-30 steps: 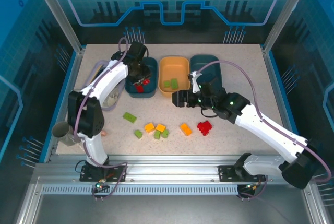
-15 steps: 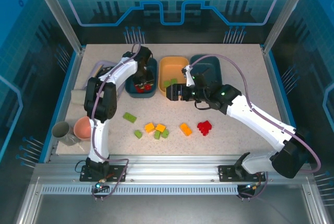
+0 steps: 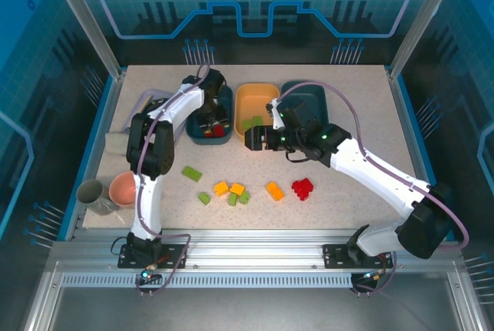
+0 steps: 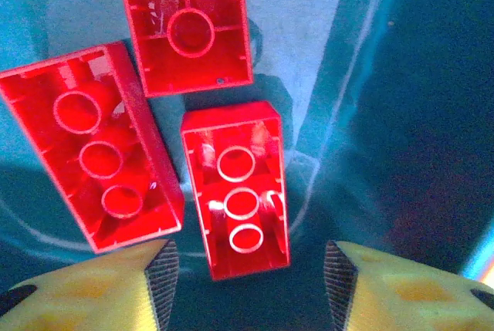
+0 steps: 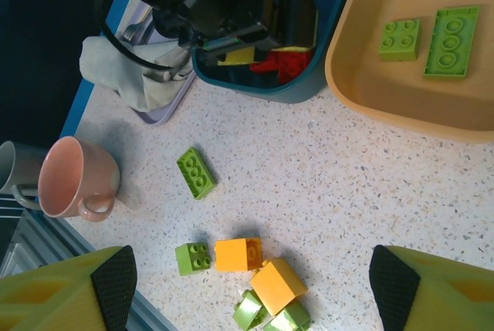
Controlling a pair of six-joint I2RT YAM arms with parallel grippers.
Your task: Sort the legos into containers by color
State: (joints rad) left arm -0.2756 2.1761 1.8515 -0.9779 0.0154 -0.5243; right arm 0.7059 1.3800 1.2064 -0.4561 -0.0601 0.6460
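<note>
Three red bricks [image 4: 189,26] are lying hollow side up on the floor of the left teal tray [image 4: 370,76]. The middle red brick [image 4: 235,188] is sitting w/ its near end between the fingers of the left gripper [image 4: 247,269]. Those fingers are standing apart, clear of it on both sides, so I'm reading it as let go, not pinched. Next door the orange tray [image 5: 363,92] is holding two green bricks [image 5: 449,41]. The loose bricks [image 3: 237,189] are waiting on the table [image 5: 401,184], on the near side of the trays. The long green brick [image 5: 195,173] is lying on a diagonal in the right wrist view, off to the left of the right gripper [image 5: 248,281]. That gripper is hovering wide open w/ nothing in it, approx over the near edge of the orange tray. I'm judging the right arm the nearer one for this pile. For the green one it'd prob need a wrist turn to close across the short side.
</note>
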